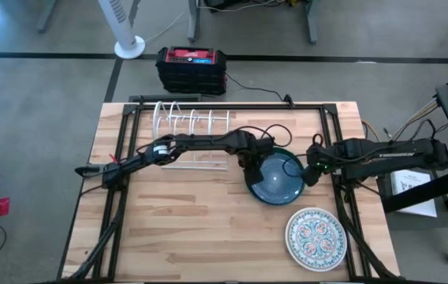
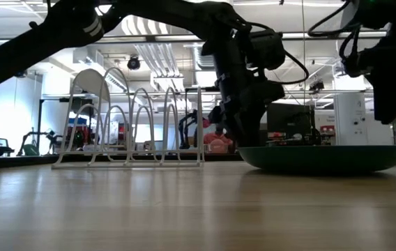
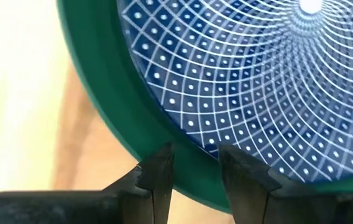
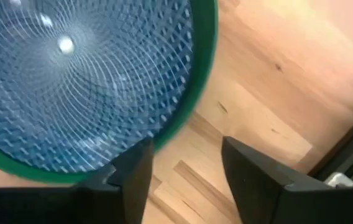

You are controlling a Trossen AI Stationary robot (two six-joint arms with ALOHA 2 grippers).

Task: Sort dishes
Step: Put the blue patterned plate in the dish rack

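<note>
A dark teal-blue plate (image 1: 275,180) with a fine white grid pattern lies inside a green plate (image 1: 290,153), whose rim shows around it. The pair rests on the wooden table right of centre and also shows in the low view (image 2: 323,159). My left gripper (image 1: 249,167) stands at the pair's left rim, fingers pointing down and narrowly apart on the green rim. My right gripper (image 1: 309,172) is at the pair's right rim, open. Bare table shows between its fingers (image 4: 186,168), and the green rim (image 4: 202,50) lies just beside one finger. My left gripper pinches the green plate's rim (image 3: 192,158) at the stack's left side, one finger (image 3: 158,174) at the rim's outer edge and one (image 3: 242,174) at its inner edge by the blue plate. The fingers come from above. The plates lie level on the table.
A white wire rack (image 1: 192,126) stands behind the left arm at the far left and also shows in the low view (image 2: 132,125). A white floral plate (image 1: 316,237) lies near the front right corner. Black frame rails (image 1: 121,181) run along the table's sides. Bare wood lies front left.
</note>
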